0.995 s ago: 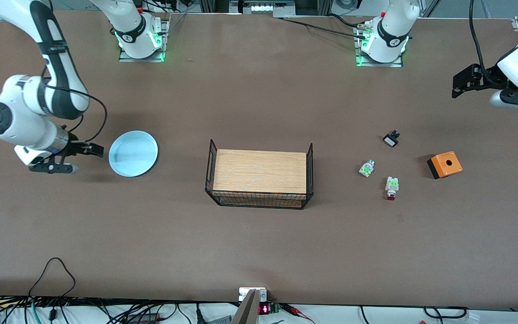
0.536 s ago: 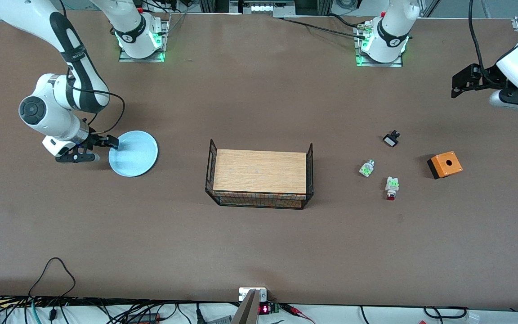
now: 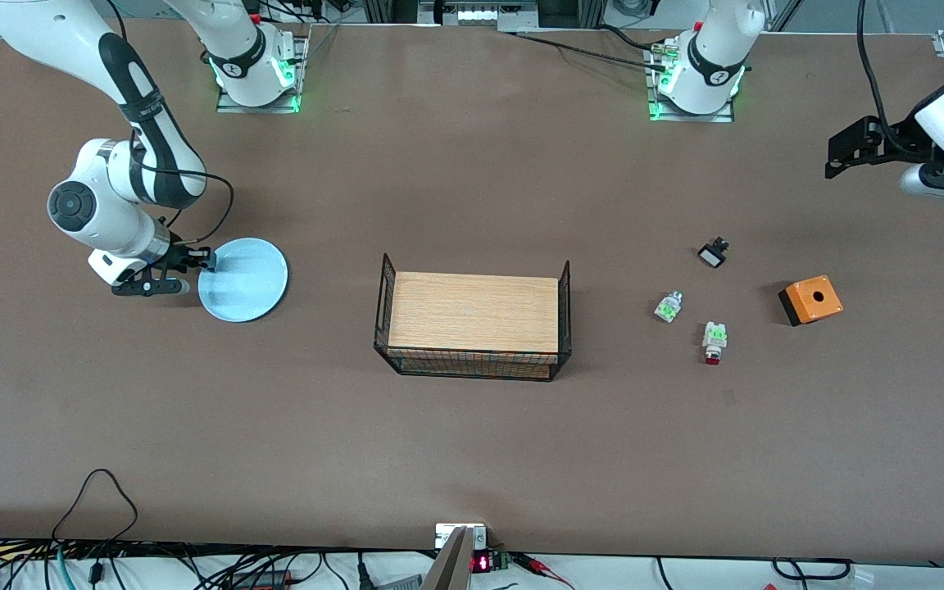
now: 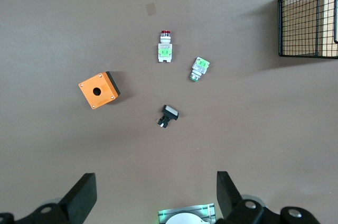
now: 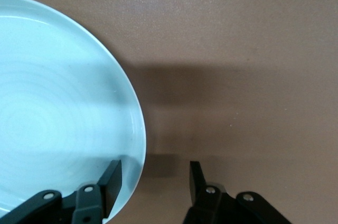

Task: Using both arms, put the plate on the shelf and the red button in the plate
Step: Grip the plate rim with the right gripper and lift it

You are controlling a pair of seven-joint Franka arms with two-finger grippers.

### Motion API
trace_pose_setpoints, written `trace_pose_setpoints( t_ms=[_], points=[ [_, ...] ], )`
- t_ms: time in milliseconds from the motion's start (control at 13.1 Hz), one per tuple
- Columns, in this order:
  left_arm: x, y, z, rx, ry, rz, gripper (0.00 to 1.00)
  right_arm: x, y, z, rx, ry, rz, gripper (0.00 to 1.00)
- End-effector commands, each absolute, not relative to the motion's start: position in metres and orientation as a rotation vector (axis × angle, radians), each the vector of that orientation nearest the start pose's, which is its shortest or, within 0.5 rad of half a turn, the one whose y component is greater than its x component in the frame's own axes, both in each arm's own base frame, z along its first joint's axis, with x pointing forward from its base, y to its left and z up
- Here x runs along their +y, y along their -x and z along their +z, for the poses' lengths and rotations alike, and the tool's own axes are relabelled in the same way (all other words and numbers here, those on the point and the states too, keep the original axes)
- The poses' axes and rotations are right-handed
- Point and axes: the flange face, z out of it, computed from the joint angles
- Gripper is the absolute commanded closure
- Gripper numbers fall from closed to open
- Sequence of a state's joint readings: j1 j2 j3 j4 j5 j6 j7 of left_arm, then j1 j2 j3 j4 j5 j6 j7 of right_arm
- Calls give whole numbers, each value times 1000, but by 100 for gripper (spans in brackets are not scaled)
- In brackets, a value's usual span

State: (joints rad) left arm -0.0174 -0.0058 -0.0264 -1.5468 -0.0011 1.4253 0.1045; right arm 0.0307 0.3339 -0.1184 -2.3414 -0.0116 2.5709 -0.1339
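The pale blue plate [image 3: 247, 280] lies flat on the table toward the right arm's end. My right gripper [image 3: 193, 273] is open and low at the plate's rim. In the right wrist view [image 5: 154, 174] one finger is over the plate [image 5: 53, 102] and the other is over bare table outside the rim. The red button [image 3: 714, 342] lies on its side toward the left arm's end, and it also shows in the left wrist view [image 4: 165, 47]. My left gripper [image 3: 831, 157] is open and empty, high over bare table, its fingers wide apart in its own view [image 4: 156, 192].
A wooden tray with wire mesh ends [image 3: 472, 311] stands mid-table. Near the red button lie a white-green piece without a red end [image 3: 668, 306], a small black and white part [image 3: 713, 252] and an orange box with a hole [image 3: 810, 300].
My right gripper has moved from beside the plate onto its rim, and one finger now reaches over the plate. The left arm has barely shifted.
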Motion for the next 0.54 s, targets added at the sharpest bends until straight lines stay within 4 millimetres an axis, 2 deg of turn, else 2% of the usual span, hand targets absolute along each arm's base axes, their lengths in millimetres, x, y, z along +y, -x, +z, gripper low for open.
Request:
trace_pose_setpoints(
  t_ms=[0,77,153,459],
  points=[
    [-24,-537,623,226,3156,191,0,-42,-501,178,-133,3167,166,59],
    [-24,-538,622,226,3156,198,0,-40,-501,180,-126,3167,168,73],
    [-24,-537,622,224,3156,200,0,-36,-502,184,-118,3167,168,99],
    [-24,-537,621,224,3155,208,0,-38,-501,200,-70,3159,193,100]
  ],
)
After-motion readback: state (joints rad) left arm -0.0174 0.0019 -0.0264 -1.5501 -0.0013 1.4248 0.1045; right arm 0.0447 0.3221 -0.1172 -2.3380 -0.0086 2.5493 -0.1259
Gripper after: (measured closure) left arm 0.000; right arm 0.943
